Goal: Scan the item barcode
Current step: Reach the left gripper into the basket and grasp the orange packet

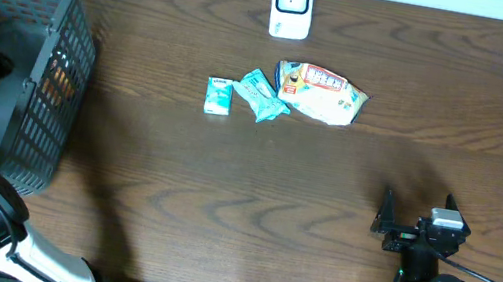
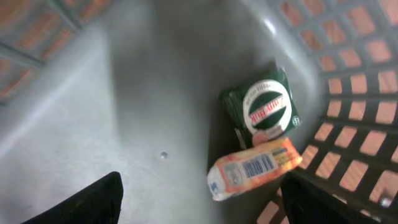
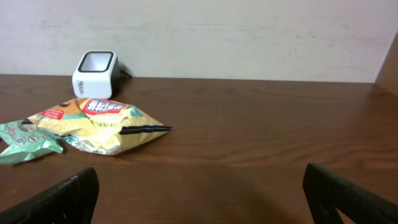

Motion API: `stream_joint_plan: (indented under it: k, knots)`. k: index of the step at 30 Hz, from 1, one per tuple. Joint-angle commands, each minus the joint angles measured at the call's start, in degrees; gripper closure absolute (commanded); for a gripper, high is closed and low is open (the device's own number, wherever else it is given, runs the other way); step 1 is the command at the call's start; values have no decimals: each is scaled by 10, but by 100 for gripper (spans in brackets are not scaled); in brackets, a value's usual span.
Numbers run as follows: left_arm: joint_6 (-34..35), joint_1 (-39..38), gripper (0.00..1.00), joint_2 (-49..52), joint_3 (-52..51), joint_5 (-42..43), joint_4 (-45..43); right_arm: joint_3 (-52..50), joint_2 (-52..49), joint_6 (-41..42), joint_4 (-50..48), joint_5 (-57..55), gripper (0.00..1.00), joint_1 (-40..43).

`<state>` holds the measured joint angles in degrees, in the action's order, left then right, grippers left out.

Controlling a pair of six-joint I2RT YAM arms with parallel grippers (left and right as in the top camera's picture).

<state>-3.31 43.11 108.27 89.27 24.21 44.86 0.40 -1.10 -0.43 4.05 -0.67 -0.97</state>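
Left wrist view shows us our left fingers (image 2: 93, 202) open inside the basket (image 2: 348, 81), the orange barcoded packet (image 2: 255, 168) at five o'clock, while our right fingers (image 3: 62, 199) hang open above the counter (image 3: 249, 124).

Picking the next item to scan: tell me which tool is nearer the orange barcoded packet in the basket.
Left. The left tool hangs open inside the basket, right over the orange packet; the right tool is open over the table, far outside the basket.
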Motion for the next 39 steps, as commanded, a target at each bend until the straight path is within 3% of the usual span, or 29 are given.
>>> stream_joint_plan:
  k: [1,10,18,25,32,35,39]
  knots:
    - [-35,-25,19,14,-3,19,5,-1,1,8,2,-1,1,1]
    - [-37,-69,19,51,-7,13,-2,-1,1,8,2,-1,1,1]
    - [32,-71,13,87,-9,-89,-2,-1,1,8,2,-1,1,1]
    - [32,-71,13,87,-11,-78,-1,-1,1,8,2,-1,1,1]
    - [32,-71,14,90,-32,-4,-7,-1,1,8,2,-1,1,1]
    - [32,-71,24,94,-38,8,-5,-1,1,8,2,-1,1,1]
    - [32,-71,81,94,-38,9,-1,-1,1,8,2,-1,1,1]
